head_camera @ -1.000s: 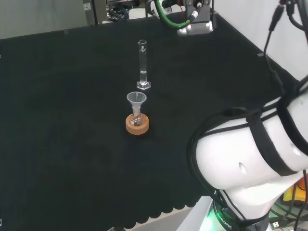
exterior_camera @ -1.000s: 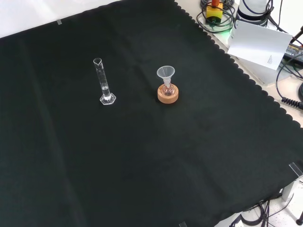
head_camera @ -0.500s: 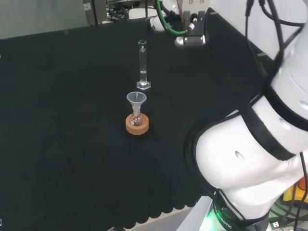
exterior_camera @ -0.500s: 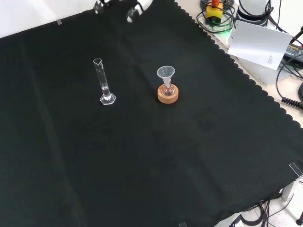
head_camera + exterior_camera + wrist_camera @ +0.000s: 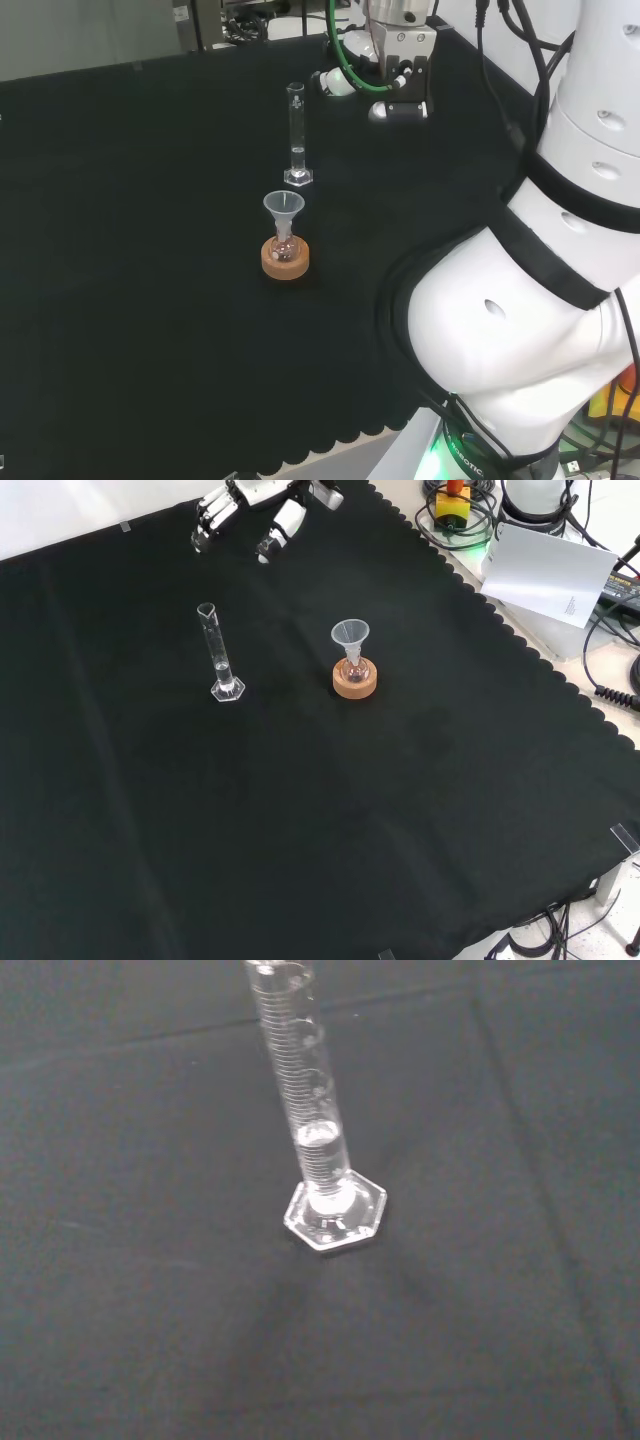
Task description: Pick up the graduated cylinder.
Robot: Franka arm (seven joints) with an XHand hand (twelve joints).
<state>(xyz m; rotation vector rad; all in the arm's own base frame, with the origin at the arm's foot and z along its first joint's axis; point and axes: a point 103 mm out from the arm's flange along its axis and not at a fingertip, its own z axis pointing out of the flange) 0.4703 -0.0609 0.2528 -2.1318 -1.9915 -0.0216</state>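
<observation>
Since half a second ago the hand has come farther in from the front view's top, fingers relaxed and holding nothing. Left to right there, the graduated cylinder stands upright on its hexagonal foot, well apart from the hand, then a funnel-topped flask on its cork ring. Bare black cloth lies all around.

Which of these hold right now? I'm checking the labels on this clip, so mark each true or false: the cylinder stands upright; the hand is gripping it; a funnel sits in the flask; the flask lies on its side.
1. The graduated cylinder stands upright on its base. True.
2. The hand is gripping it. False: it is apart from the cylinder, fingers relaxed, holding nothing.
3. A funnel sits in the flask. True.
4. The flask lies on its side. False: it stands upright on a cork ring.
</observation>
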